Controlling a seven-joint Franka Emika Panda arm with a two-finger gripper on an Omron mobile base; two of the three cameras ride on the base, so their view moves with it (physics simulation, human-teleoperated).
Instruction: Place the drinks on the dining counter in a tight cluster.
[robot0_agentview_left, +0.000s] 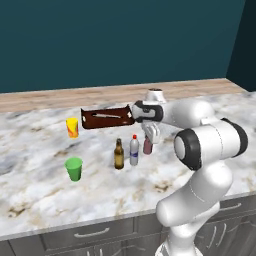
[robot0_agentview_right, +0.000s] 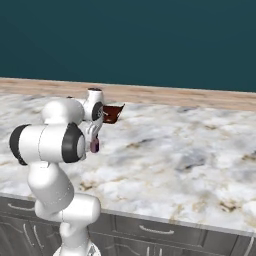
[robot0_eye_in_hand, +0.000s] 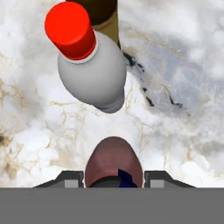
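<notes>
Hand view: I see my jaws clamped on the maroon bottle (robot0_eye_in_hand: 113, 159).
Maroon bottle: upright, held above the marbled surface (robot0_agentview_left: 40, 185), just beside the red-capped clear bottle (robot0_agentview_left: 134, 150).
Beer bottle (robot0_agentview_left: 119, 154): next in line, left of the clear one.

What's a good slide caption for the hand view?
Gripper shut on the maroon bottle, beside the red-capped clear bottle and brown beer bottle on the marble counter.

Marbled tabletop (robot0_agentview_left: 40, 185) carried a brown beer bottle (robot0_agentview_left: 118, 154), red-capped clear bottle (robot0_agentview_left: 134, 150), green cup (robot0_agentview_left: 74, 168), yellow cup (robot0_agentview_left: 72, 127), and dark tray (robot0_agentview_left: 106, 117); the maroon bottle was held above it.
</notes>
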